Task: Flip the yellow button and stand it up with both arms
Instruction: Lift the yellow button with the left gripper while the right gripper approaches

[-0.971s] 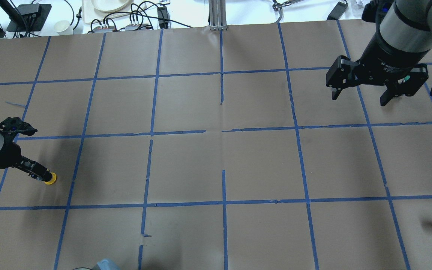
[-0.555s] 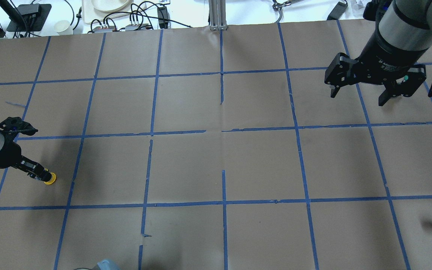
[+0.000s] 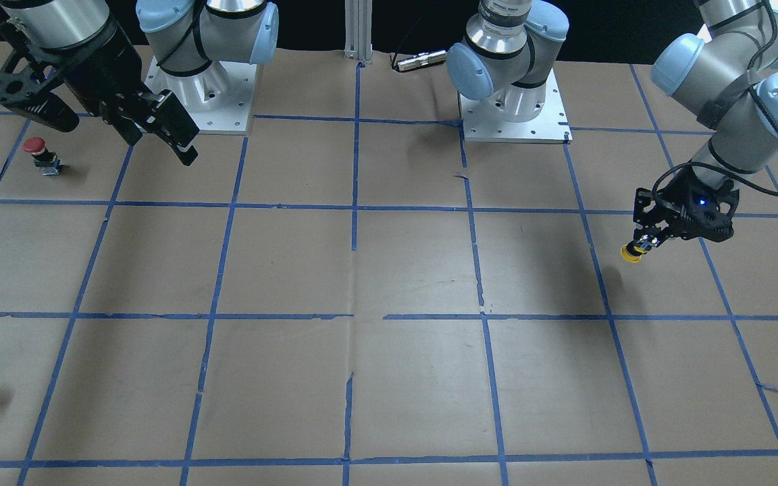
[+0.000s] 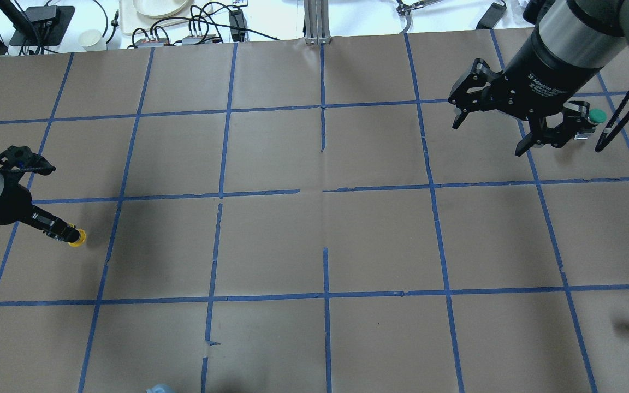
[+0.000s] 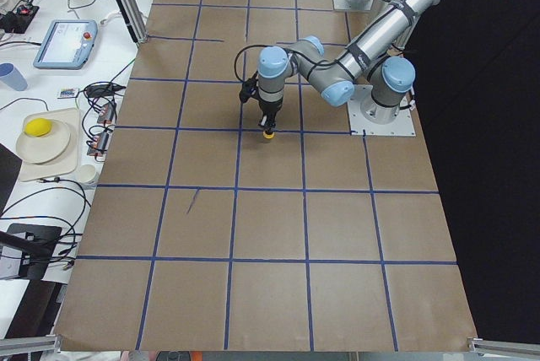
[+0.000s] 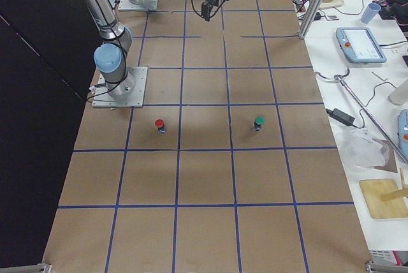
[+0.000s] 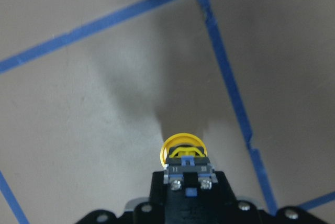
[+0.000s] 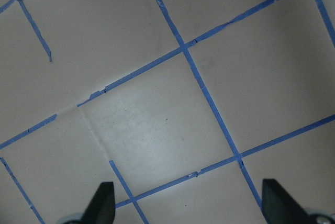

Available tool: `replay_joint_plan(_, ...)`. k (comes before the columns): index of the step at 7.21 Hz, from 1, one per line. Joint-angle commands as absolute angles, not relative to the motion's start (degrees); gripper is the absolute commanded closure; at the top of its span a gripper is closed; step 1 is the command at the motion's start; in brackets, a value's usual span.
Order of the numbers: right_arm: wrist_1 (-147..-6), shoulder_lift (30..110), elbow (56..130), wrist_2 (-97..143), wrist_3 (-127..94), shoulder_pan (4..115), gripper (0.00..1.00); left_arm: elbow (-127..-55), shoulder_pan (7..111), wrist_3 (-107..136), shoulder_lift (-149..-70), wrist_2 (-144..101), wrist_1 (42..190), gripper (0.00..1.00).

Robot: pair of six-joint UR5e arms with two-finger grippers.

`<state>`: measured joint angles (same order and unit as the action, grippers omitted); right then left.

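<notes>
My left gripper [image 4: 66,235] is clamped tight on the yellow button [image 4: 77,238], gripping the black switch body. The cap sticks out past the fingertips, so the long axis runs in line with the fingers, pointing straight down. In the wrist view the cap faces the table [image 4: 271,245] with its shadow offset, so I judge it lifted clear, at the far left side. The right gripper [image 4: 488,136] is spread wide with nothing in it, well apart across the table. For the flip, the exposed cap end is what the right arm can reach.
</notes>
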<state>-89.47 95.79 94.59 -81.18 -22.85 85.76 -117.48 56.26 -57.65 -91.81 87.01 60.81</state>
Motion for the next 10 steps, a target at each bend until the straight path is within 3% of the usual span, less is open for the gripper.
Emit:
replay_joint_plan(1, -89.4, 95.7, 94.7, -79.6, -23.3, 85.9, 0.00, -108.0, 61.5, -50.0, -91.7, 78.4, 73.1, 1.00)
replay_joint_plan(4, -91.2, 93.8, 94.4, -64.6, -31.3, 85.5, 0.00, -101.0, 74.2, -29.9, -91.6, 65.1, 81.7, 1.00)
replay_joint_plan(7, -94.7, 91.9, 94.5, -48.1, -45.9, 84.6, 0.00, -100.5, 78.2, -20.0, -89.3, 43.6, 91.2, 1.00)
replay_joint_plan(10, -94.0, 92.0, 96.0, -37.5, -58.3, 83.5, 0.00, -101.6, 80.8, -8.6, -88.4, 25.5, 91.2, 1.00)
